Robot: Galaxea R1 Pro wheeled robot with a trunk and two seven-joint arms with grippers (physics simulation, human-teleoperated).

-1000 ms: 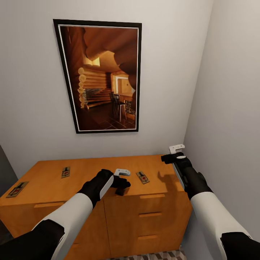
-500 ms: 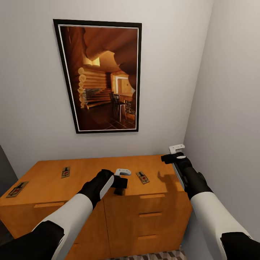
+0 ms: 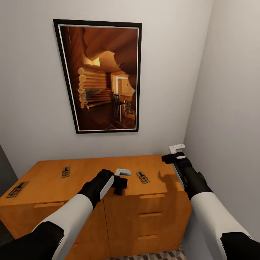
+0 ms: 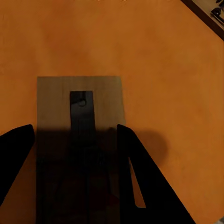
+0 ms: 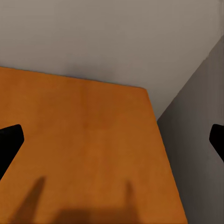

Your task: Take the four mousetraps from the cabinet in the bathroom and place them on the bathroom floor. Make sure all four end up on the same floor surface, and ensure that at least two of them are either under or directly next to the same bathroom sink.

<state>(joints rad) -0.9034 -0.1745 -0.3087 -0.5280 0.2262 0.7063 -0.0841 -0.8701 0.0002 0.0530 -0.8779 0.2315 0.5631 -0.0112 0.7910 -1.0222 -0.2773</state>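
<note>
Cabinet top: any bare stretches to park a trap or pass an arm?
On the cabinet top, bare wood runs between the second mousetrap and the left gripper, and along the back edge. The right front, around the third mousetrap, is crowded.

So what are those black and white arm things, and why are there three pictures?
Those are a robot's two arms, drawn in a computer simulation. The big picture comes from a camera on its head; the other two come from cameras near each gripper. On the orange cabinet lie little flat mousetraps: three in the head view. The left gripper is over a fourth mousetrap, its fingers closed in on either side, gripping it. The right gripper is open and holds nothing. A framed picture hangs above.
</note>
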